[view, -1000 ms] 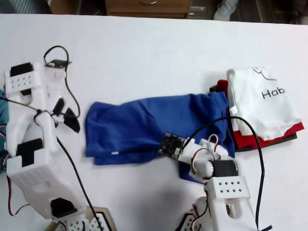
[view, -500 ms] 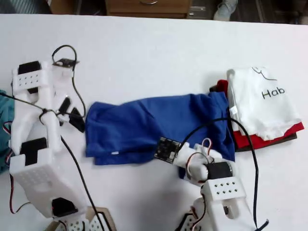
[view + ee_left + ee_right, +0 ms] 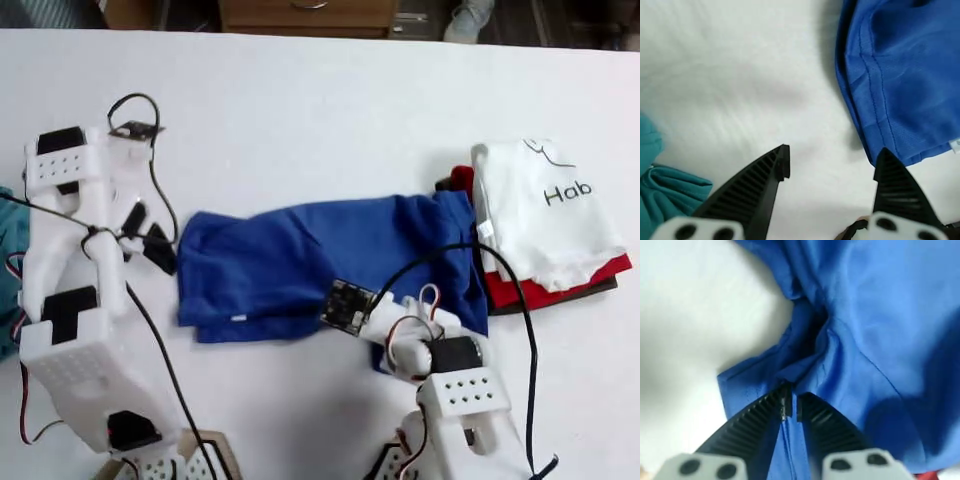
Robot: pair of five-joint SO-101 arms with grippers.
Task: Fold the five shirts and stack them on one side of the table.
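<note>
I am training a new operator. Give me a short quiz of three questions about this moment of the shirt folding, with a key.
1. True or false: the left gripper hangs open beside the blue shirt's edge.
2. Which shirt lies on top of the stack? A red, B white, C teal.
3. Fill in: the right gripper is ____ on a fold of the blue shirt.
Key: 1 true; 2 B, the white shirt; 3 shut.

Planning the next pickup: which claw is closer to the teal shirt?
Left. The left claw sits open beside the teal shirt; the right claw pinches the blue shirt, much farther off.
</note>
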